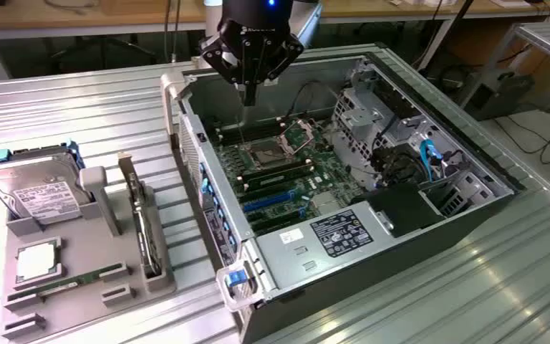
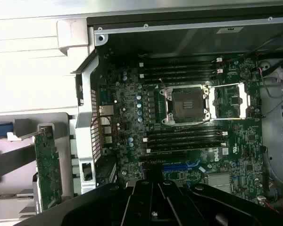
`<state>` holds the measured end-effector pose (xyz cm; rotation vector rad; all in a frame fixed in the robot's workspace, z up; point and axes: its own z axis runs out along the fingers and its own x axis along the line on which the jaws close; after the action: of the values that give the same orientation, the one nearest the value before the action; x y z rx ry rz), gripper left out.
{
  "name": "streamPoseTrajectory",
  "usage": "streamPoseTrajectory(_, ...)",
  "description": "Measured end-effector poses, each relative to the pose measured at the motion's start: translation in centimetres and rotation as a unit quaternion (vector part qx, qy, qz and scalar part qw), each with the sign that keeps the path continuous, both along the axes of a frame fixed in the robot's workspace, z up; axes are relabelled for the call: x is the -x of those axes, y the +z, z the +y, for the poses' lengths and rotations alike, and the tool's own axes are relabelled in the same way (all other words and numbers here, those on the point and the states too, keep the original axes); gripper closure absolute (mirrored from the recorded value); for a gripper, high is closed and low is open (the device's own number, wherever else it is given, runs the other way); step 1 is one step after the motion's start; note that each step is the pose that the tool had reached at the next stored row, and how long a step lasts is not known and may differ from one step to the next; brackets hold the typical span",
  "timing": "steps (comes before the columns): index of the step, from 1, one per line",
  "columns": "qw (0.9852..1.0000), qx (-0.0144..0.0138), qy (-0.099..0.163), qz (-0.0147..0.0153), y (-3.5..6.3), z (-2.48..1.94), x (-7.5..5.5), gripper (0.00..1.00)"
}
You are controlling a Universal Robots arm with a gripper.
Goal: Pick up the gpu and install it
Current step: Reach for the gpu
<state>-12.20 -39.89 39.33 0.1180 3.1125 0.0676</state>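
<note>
We judge the gpu (image 1: pixel 140 215) — on edge along the tray's (image 1: pixel 89 247) edge nearest the case (image 1: pixel 191 150) — light, stiff, fragile, best gripped by its top board edge; our claw (image 1: pixel 248 97) hangs closed, empty.

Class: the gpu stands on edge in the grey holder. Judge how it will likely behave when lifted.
The gpu is a thin flat board, so probably stiff yet fragile. Standing on its narrow edge in the holder, it may tip if nudged sideways.
</note>
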Motion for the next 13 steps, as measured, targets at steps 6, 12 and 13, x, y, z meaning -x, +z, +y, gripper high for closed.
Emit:
streamPoseTrajectory(6,1.0000,0.0000,0.000,0.0000,0.00,0.00,0.00,0.89)
streamPoseTrajectory(12,1.0000,0.0000,0.000,0.0000,0.00,-0.50,0.27,0.89)
streamPoseTrajectory(13,1.0000,0.0000,0.000,0.0000,0.00,-0.70,0.42,0.89)
